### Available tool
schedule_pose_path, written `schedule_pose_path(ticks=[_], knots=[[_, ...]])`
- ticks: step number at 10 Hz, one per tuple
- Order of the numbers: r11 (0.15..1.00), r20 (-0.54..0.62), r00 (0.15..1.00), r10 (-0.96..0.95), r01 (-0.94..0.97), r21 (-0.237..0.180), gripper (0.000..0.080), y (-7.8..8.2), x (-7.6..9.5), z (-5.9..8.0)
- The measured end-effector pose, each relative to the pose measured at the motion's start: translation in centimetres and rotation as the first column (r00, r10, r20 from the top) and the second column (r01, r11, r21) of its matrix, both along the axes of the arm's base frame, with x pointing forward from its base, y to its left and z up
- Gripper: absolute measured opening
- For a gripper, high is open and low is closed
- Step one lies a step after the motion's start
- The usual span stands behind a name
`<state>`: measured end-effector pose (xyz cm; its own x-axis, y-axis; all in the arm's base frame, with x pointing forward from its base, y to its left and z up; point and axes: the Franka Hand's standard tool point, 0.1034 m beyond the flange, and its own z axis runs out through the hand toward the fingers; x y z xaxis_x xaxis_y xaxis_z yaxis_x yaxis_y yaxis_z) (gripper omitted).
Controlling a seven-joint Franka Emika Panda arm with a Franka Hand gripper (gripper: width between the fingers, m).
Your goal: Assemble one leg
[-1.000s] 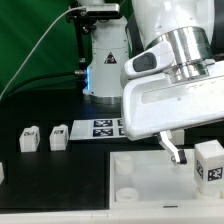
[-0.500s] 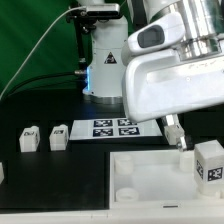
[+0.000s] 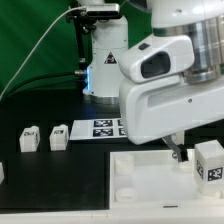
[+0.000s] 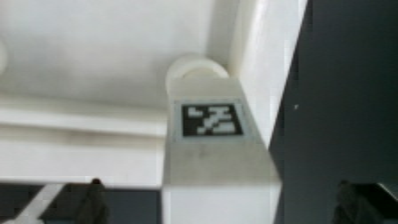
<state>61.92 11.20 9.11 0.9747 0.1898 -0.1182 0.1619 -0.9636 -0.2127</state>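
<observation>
Brightly and evenly lit from overhead in the exterior view. Softly shaded greyish white over the arm (image 3: 165, 100), with surface detail left. Dim across the black table (image 3: 40, 105). Coarse and low in resolution throughout. Softly blurred in the wrist view: fuzzy at the leg (image 4: 222, 165) and its tag (image 4: 215, 120), smeared at the dark fingertips (image 4: 80, 203). Faintly shadowed grey along the white top (image 4: 107, 70).

Leg (image 4: 217, 140) stands between jaws; flanks free

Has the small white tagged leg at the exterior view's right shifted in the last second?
No. The small white plastic leg holds its spot by the large white square top, same gap from the marker board.
</observation>
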Motion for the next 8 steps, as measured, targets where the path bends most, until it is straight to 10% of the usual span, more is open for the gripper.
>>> schedule_pose_path(ticks=[2,6,8], knots=[[1.000,-0.058,0.998,-0.005,0.006,0.008,0.0649,0.40,0.45,-0.56],[1.000,-0.060,0.998,-0.004,0.005,0.004,0.0310,0.14,0.33,-0.65],[0.999,-0.065,0.997,-0.033,0.032,-0.003,0.0309,0.00,0.34,-0.69]])
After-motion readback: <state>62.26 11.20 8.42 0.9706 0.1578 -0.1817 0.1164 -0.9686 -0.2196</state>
